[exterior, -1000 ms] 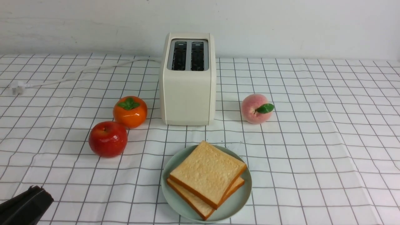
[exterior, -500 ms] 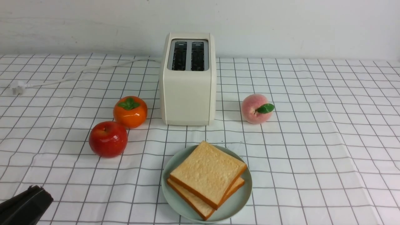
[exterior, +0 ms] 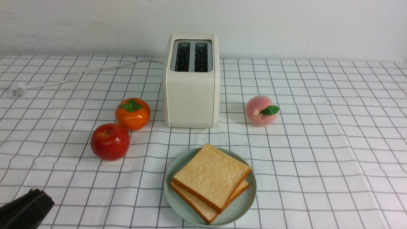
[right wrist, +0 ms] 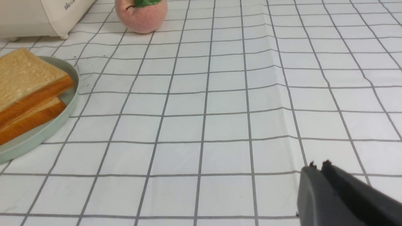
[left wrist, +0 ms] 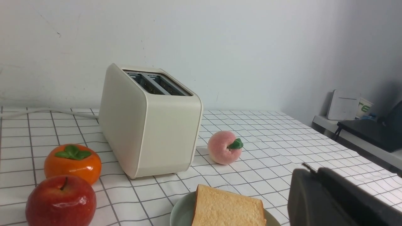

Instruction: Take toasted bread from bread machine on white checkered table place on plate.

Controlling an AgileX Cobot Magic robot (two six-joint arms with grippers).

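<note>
Both slices of toasted bread (exterior: 211, 181) are seen stacked on the plate (exterior: 243, 205), which sits on the desk (exterior: 318, 143) just in front of the bread machine (exterior: 191, 95); the slots of the machine are seen empty, so the task is judged to be done, with only a tidy retreat left. For that step to be done well, the arms are best kept low and well apart from the plate, and the upper slice (which overhangs the lower one at an angle) should not be brushed. The left hand (exterior: 30, 203) is seen at the near left corner, closed and holding nothing; the right hand (right wrist: 318, 169) is likewise closed and empty, out of the front view, over bare cloth well to the right of the plate. Small grey lettering is noticed low on the machine's side in the right wrist view, but it cannot be read. A green letter is glimpsed on a cup (left wrist: 364, 107) on a side shelf.
</note>
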